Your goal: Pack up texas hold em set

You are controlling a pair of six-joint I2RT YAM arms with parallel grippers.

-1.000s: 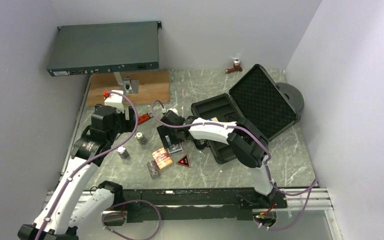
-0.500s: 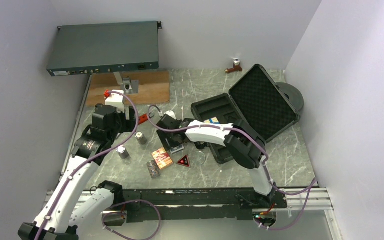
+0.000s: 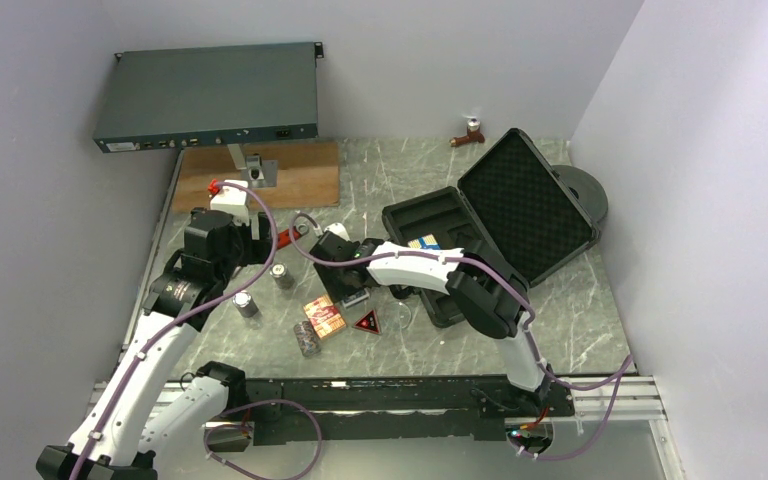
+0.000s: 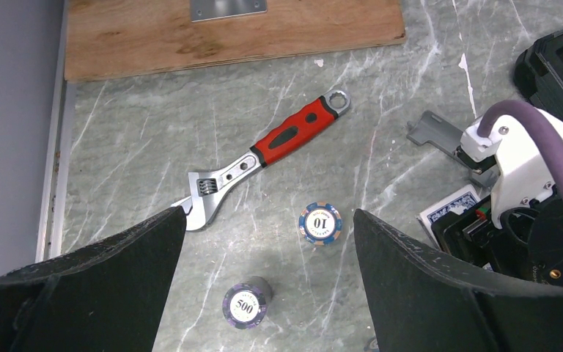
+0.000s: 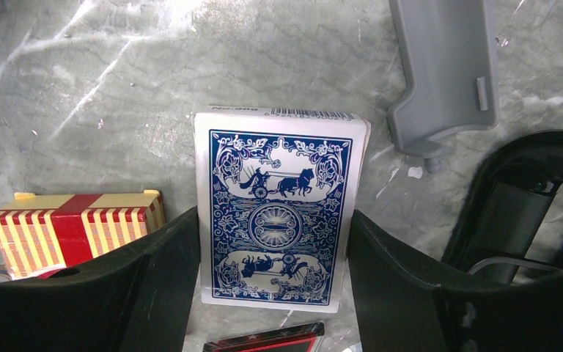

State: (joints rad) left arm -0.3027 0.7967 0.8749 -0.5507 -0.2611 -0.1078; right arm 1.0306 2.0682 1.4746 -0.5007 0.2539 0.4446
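The black case (image 3: 446,296) lies open at centre right, its foam-lined lid (image 3: 525,205) leaning back, with a blue-yellow card box (image 3: 423,241) in one slot. My right gripper (image 5: 275,220) is low over the table left of the case. Its fingers press both long sides of the blue card box (image 5: 275,213), which lies flat. A red-orange card box (image 5: 73,231) lies beside it, and the red triangle (image 3: 367,322) sits just in front. My left gripper (image 4: 269,216) hangs open above two grey chip stacks (image 4: 320,223) (image 4: 248,306), touching neither. A third stack (image 3: 307,338) lies on its side nearer the front.
A red-handled wrench (image 4: 271,150) lies on the marble behind the chips. A grey plastic bracket (image 5: 443,66) lies just beyond the blue box. A wooden board (image 3: 260,175) and a rack unit (image 3: 210,95) fill the back left. A dark spool (image 3: 580,190) sits behind the lid.
My right gripper has slid a little left over the blue card box, and its jaws have narrowed onto the box's sides. The left arm has stayed still.
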